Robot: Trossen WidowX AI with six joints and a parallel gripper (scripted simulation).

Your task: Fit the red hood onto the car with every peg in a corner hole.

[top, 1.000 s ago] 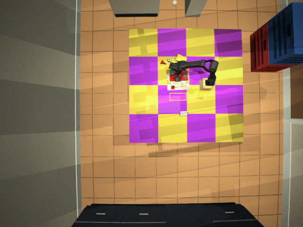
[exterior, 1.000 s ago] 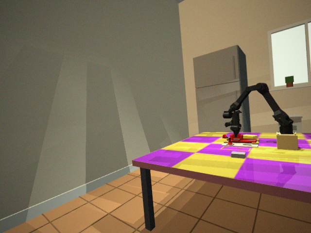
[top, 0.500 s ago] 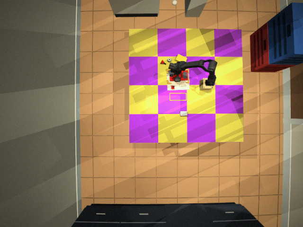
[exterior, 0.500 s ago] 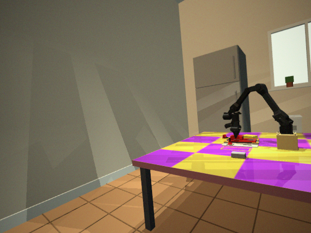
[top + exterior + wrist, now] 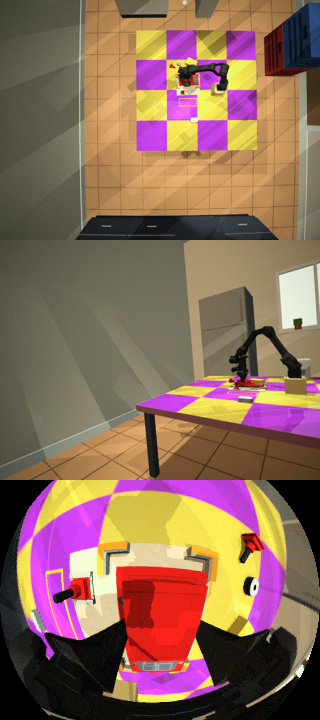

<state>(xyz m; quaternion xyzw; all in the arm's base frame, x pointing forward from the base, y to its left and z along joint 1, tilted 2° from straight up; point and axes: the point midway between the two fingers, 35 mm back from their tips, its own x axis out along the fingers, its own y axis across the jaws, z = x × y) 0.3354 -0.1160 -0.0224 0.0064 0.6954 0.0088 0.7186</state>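
Hood [image 5: 160,615] red, unlabelled, gripped in claw [image 5: 160,643], over jig [image 5: 90,563]

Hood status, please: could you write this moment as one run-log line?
hand: shut on hood | hood: low over car chassis in jig | seating: cannot tell | release: not yet

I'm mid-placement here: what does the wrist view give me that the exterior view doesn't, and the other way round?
Only the wrist view: the flat roof of the red hood shell seen from straight above, clamped between the two dark fingers, with the orange corner brackets of the jig beyond it.

Only the exterior view: the whole black arm bent over from its tan base block, the small grey block nearer the table edge, and how low the hood sits above the car.

Both: the gripper shut on the hood, over the checkered purple-and-yellow table.
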